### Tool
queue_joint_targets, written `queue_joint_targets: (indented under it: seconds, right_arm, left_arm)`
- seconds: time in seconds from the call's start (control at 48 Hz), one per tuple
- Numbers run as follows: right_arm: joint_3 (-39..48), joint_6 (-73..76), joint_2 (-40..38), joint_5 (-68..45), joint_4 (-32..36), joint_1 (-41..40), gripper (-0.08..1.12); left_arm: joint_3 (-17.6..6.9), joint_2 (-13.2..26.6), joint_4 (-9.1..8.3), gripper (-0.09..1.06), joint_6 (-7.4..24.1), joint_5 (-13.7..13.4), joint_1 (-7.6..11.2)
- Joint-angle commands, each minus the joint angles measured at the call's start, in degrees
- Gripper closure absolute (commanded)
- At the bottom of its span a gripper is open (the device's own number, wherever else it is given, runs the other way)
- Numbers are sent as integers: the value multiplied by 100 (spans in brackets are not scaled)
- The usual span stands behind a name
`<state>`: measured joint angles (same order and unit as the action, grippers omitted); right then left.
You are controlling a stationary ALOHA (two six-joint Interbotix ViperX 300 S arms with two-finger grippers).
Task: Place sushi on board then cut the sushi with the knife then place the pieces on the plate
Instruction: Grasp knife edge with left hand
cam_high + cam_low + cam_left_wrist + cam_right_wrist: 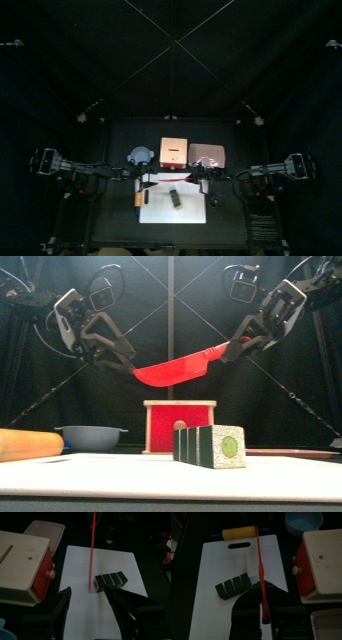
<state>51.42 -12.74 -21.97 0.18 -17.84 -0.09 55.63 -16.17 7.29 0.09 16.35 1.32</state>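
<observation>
Red knife (181, 364) up in the air, slung between the two arms above the board (120, 471), handle end high on the right, blade sloping down to the left. The right end effector (263, 607) has its jaws clamped on the handle, a firm grip by the look of the right wrist view. Over on the other side, the left end effector (88, 594) has its jaws spread wide, one on each side of the blade tip, and I can't make out any contact there. Down below, the sushi (211, 446) sits on the white board near its middle, four dark green blocks pressed together in one roll, its square pale end with the green centre showing in the front view. It lies under the knife, well apart from the blade. A yellow roller (27, 443) lies at the board's left end, by the grip hole. Behind the board on the bench (120, 230), a row: blue-grey bowl (91, 436) on the left, wooden box (179, 416) with its red drawer front in the middle, pink tray (209, 155) on the right, just beside the box.
</observation>
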Motion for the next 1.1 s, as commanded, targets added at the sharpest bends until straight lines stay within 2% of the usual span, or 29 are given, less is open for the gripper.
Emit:
queue_joint_targets:
  seconds: [0.021, 0.458, 0.583, 1.104]
  right_arm:
    - [-88, 0, 0, -70, -26, 26, 90]
    - [-158, 0, 97, -88, -44, 70, 90]
    - [-167, 0, 97, -88, -44, 70, 90]
    - [-185, 0, 97, -114, -44, 132, 90]
  left_arm:
    - [-237, 123, -9, 9, 9, 9, 26]
    - [-554, 606, -35, 9, 9, -70, 123]
    - [-589, 650, -35, 9, 0, -185, 132]
    - [-650, 826, -35, 11, 0, -237, 70]
